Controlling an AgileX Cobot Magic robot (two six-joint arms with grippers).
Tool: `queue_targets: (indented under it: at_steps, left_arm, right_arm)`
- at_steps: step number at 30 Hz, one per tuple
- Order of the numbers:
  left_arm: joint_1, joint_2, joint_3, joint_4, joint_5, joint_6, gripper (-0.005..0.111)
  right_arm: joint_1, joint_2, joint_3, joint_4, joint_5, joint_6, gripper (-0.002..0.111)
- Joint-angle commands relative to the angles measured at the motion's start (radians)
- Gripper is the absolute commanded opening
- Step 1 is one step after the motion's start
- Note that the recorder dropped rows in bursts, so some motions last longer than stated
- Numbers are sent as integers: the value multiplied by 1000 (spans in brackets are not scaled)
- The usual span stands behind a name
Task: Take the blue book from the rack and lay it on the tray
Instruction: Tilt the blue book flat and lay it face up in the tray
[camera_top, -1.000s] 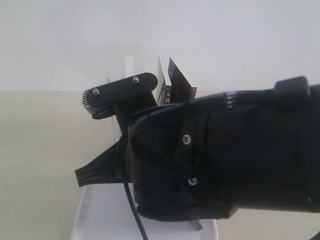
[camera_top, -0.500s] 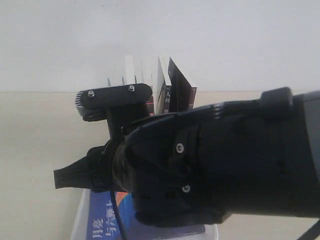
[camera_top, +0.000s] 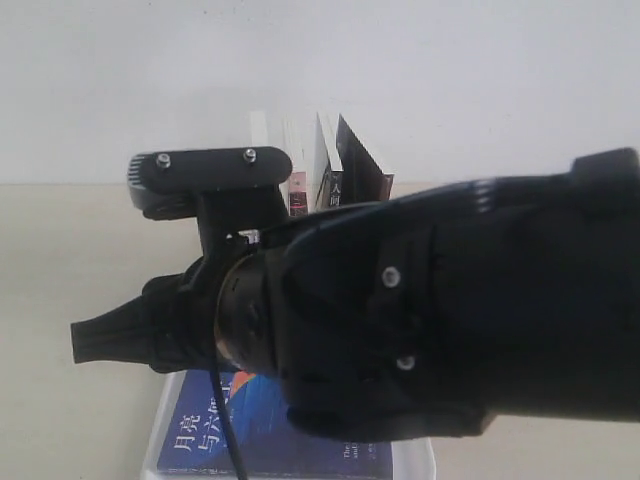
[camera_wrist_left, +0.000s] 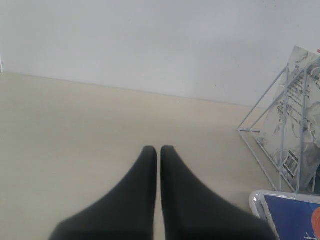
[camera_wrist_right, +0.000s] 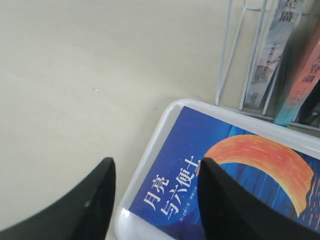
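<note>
The blue book (camera_wrist_right: 240, 165), with its orange crescent and white title, lies flat and face up in the white tray (camera_wrist_right: 155, 135). It also shows under the arm in the exterior view, blue book (camera_top: 250, 440) on the tray (camera_top: 152, 462). My right gripper (camera_wrist_right: 156, 167) hangs open above the book's title corner and the tray rim, holding nothing. In the exterior view the right gripper (camera_top: 90, 343) points left. The white wire rack (camera_wrist_right: 225, 60) stands just beyond the tray. My left gripper (camera_wrist_left: 158, 150) is shut and empty over bare table, with the rack (camera_wrist_left: 280, 140) off to one side.
A grey-spined book (camera_wrist_right: 270, 55) and a red-and-teal-spined book (camera_wrist_right: 300, 85) stand in the rack. The right arm's black body (camera_top: 450, 320) blocks most of the exterior view. Books (camera_top: 340, 170) show above it. Beige table (camera_wrist_left: 75, 125) surrounds the tray.
The right gripper's jaws opened and let go of the blue book, which now lies on the tray. The gripper then drew away to the left and slightly up in the exterior view.
</note>
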Motion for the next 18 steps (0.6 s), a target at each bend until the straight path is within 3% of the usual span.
queue_targets:
  at_steps: [1, 7, 18]
  left_arm:
    - [3, 3, -4, -10, -7, -8, 4]
    - [3, 3, -4, -10, -7, -8, 4]
    - [3, 3, -4, -10, -7, -8, 4]
  right_arm:
    - [4, -80, 1, 81, 0, -134, 49]
    - [75, -181, 1, 121, 87, -277, 49]
    - [254, -425, 1, 129, 426, -407, 49]
